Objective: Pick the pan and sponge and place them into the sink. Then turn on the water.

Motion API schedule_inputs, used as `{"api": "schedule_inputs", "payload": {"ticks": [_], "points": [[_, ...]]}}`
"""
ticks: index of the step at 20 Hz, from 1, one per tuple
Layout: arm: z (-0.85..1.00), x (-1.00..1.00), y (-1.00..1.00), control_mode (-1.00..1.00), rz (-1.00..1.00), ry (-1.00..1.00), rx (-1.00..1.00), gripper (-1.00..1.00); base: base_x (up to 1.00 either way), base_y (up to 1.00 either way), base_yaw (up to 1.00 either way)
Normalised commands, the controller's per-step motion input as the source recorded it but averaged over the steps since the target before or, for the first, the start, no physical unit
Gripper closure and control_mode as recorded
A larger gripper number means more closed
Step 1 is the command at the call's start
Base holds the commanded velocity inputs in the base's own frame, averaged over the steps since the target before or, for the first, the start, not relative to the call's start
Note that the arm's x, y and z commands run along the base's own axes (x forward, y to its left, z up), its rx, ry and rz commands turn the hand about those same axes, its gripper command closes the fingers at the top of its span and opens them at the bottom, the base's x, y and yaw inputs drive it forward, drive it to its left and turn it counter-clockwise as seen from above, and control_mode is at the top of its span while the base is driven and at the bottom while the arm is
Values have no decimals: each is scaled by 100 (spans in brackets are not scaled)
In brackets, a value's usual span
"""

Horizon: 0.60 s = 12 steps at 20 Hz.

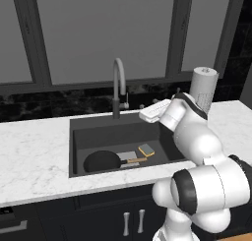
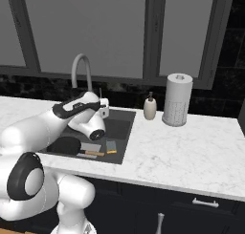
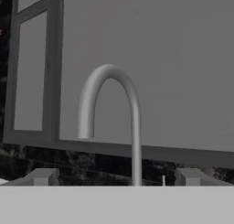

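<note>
Sink (image 1: 78,132) first: frying pan (image 1: 101,161) and yellow sponge (image 1: 146,150) both lie inside, so that's done! Gooseneck faucet (image 3: 112,118) runs dry; gripper (image 3: 116,177) faces it, fingers spread, holding nothing. Lever's on the right.

Matt black pan (image 1: 102,161) – pale wooden handle, brushed grey metal faucet (image 1: 118,82), veined white marble counter (image 1: 34,156), matt dark sink (image 1: 118,132)

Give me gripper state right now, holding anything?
Gripper: open, holding nothing, fingers spread wide and pointed at the faucet. Pan and sponge lie in the sink.
</note>
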Motion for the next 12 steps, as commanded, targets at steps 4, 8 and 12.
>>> {"api": "schedule_inputs", "payload": {"ticks": [4, 8, 12], "points": [[-22, 18, 0, -100, 0, 0, 0, -100, 0, 0, 0], [-25, 25, 0, -100, 0, 0, 0, -100, 0, 0, 0], [-16, 25, 0, -100, 0, 0, 0, -100, 0, 0, 0]]}}
